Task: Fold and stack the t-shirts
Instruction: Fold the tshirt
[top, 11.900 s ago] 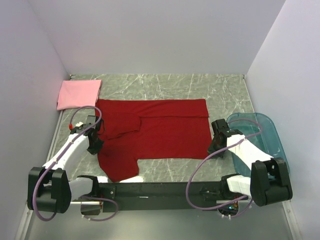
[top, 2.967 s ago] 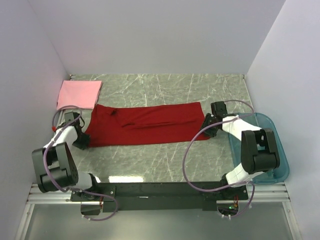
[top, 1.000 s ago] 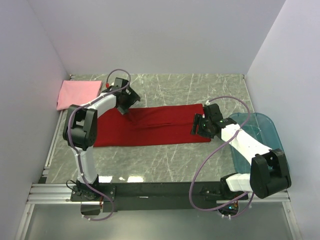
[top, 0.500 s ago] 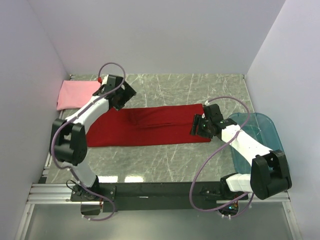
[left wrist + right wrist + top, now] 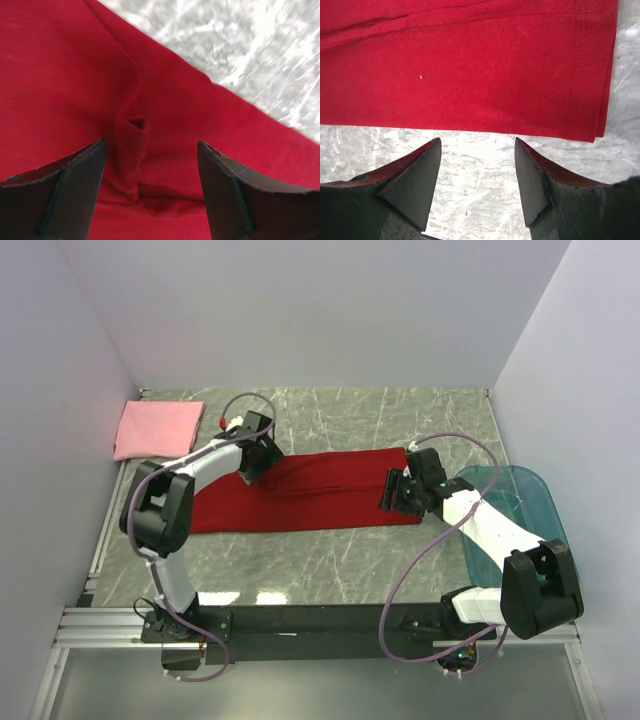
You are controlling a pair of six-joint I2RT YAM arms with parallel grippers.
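Note:
The deep red t-shirt [image 5: 300,495] lies folded into a long strip across the middle of the table. The light pink t-shirt [image 5: 158,428] lies folded flat at the back left corner. My left gripper [image 5: 255,460] is over the red strip's back left part. In the left wrist view this gripper [image 5: 151,145] stands open, with a small crease of red cloth [image 5: 60,75] between its fingers. My right gripper [image 5: 393,490] is at the strip's right end. In the right wrist view it [image 5: 477,145] is open over bare table, and the red cloth [image 5: 470,65] edge lies just past its tips.
A translucent teal-blue bin [image 5: 535,530] stands at the right edge, beside the right arm. White walls close in the table on the left, back and right. Grey marble tabletop [image 5: 400,420] shows behind the red strip and in front of it.
My left gripper has swung from near the pink shirt to the right and nearer, onto the red strip, and its jaws have narrowed a little. The right arm has stayed put.

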